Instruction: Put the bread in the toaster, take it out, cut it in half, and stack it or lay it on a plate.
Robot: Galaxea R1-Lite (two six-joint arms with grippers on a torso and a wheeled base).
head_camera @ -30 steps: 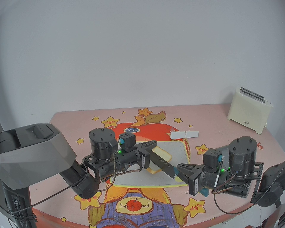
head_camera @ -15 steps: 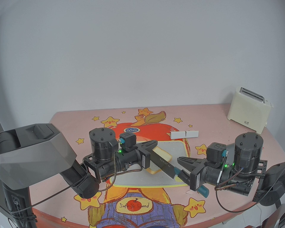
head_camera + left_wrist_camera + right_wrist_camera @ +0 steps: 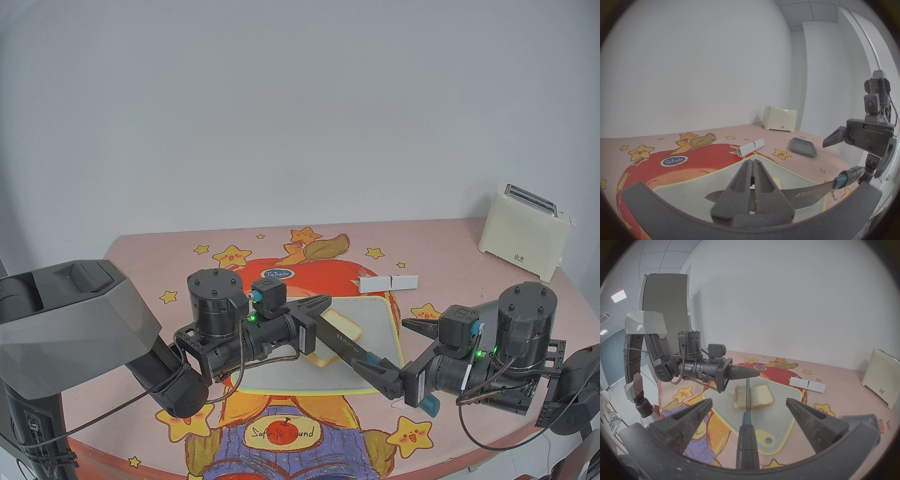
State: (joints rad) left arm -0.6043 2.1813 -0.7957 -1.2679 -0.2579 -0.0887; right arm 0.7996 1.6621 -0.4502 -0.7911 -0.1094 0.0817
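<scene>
the right gripper (image 3: 748,402) is spread wide, its two fingers standing well apart on either side of the knife (image 3: 746,424) handle. from the right wrist view neither finger closes on the handle; in the head view the lower finger lies right along it, and i cannot tell if they touch. out from the handle, the blade runs straight ahead of the gripper, on edge across the middle of the bread (image 3: 759,395). the slice lies flat on the grey cutting board (image 3: 784,415), a short way in front of the open fingers.

past the bread, facing the right gripper, is the left gripper (image 3: 753,164), its fingers pressed together. its tip sits over the far end of the blade and the bread; whether it touches either is not clear.

beyond the board lies a white folded card (image 3: 388,283). just to the right gripper's right is a dark tray (image 3: 803,147). the toaster (image 3: 525,231) stands well apart from both grippers, at the table's (image 3: 437,262) far right corner.
</scene>
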